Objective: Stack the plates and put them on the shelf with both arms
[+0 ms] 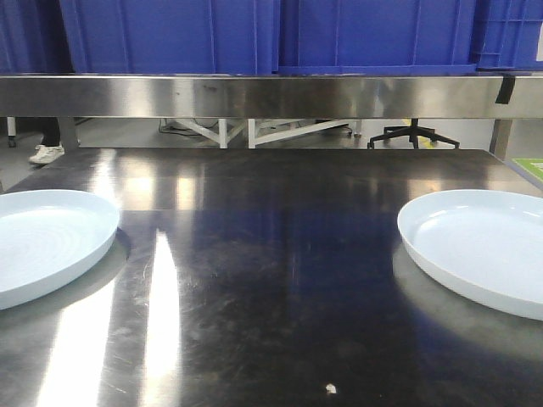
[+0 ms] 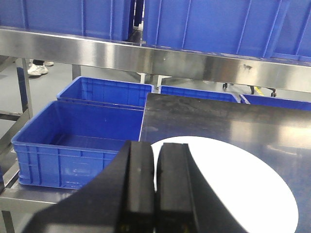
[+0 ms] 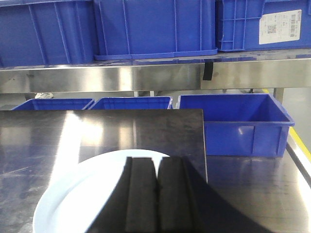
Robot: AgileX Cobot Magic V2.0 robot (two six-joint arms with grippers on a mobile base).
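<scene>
Nothing stacked yet: the left plate [image 1: 47,242] and right plate [image 1: 479,246] lie well apart on the surface [image 1: 271,254], before the shelf [image 1: 254,95]. The left gripper [image 2: 155,149] and right gripper [image 3: 156,164] hover over them, fingers together and empty. I'd say one must open to take a rim.

Bright overhead light streaks glare across the dark tabletop [image 1: 161,322], and the left plate [image 2: 243,194] blows out white

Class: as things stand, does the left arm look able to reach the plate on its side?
Probably yes: the left gripper, shut, hangs above the plate, with nothing between them.
</scene>
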